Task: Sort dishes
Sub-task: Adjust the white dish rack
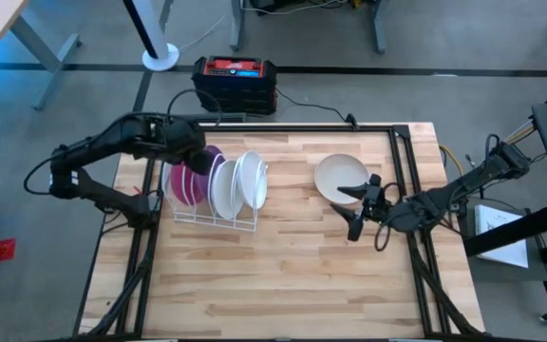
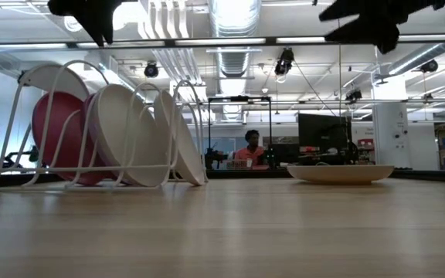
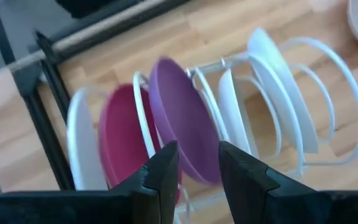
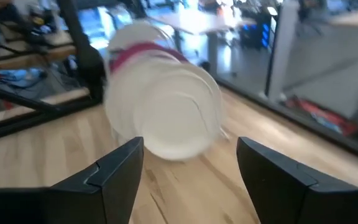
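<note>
A white wire rack (image 1: 215,217) stands at the table's left and holds several dishes on edge: a white plate (image 3: 79,149), a magenta one (image 3: 123,137), a purple one (image 3: 182,118), and white ones (image 3: 278,87) toward the right. My left gripper (image 3: 197,171) hovers open just above the purple plate's rim, over the rack's left end (image 1: 196,160). A cream bowl (image 1: 338,176) rests on its base on the wood at the right. My right gripper (image 1: 354,211) hangs open above the bowl's near right rim, well clear of it in the low view (image 2: 361,23).
A black-and-red box (image 1: 235,81) sits on the floor beyond the far edge. Black frame rails (image 1: 402,180) run along the table's sides. Bare wood (image 1: 273,275) fills the near half. A person (image 2: 249,150) sits far behind the table.
</note>
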Tool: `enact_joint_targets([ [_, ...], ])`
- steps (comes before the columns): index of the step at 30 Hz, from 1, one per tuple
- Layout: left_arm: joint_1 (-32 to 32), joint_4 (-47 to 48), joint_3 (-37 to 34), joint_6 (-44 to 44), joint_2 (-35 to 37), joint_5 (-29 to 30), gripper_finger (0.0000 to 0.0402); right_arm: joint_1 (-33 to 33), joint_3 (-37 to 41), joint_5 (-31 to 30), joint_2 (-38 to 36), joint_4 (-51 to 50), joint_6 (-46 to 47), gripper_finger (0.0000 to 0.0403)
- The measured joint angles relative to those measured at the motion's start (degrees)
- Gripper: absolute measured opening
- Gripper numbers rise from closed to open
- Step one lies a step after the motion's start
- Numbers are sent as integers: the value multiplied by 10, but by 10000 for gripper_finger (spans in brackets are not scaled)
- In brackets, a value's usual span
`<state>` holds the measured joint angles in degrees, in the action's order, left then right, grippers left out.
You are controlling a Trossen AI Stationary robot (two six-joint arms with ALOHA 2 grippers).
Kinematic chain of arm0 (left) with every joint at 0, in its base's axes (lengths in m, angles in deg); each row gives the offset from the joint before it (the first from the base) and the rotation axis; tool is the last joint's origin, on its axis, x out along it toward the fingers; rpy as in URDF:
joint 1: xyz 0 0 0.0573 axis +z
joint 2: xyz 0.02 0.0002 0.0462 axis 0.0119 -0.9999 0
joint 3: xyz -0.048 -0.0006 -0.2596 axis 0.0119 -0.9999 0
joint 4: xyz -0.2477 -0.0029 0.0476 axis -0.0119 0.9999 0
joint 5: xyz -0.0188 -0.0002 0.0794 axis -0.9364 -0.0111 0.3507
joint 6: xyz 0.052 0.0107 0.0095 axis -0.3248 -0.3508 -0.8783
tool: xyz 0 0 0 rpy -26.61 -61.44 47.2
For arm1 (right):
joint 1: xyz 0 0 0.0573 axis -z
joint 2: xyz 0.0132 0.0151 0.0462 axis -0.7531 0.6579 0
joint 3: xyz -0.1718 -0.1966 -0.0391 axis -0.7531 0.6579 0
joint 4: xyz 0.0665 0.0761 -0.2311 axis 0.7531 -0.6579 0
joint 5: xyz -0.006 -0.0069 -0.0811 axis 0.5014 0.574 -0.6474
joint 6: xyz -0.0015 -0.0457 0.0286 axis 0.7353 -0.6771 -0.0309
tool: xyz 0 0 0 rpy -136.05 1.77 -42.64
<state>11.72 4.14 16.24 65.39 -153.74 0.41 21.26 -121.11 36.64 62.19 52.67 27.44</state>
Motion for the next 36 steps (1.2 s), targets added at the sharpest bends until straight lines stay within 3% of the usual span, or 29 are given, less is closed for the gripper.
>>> enact_joint_targets([
  [5,-22,-13,31,-56,-17,96,103,42,0,5,11,-123,126,240],
  [9,-32,-60,51,-144,-32,167,103,94,0,45,43,-191,178,236],
  [16,-35,-257,42,-397,-49,177,103,175,0,134,125,-217,192,248],
  [21,-25,-321,42,-510,-59,237,103,219,0,167,185,-218,198,250],
  [26,-11,-324,42,-563,-60,194,103,237,0,191,222,-215,202,244],
  [30,-14,-274,42,-526,-58,153,103,228,0,199,219,-181,210,238],
  [36,-51,-187,33,-436,-56,60,103,180,0,229,223,41,167,218],
])
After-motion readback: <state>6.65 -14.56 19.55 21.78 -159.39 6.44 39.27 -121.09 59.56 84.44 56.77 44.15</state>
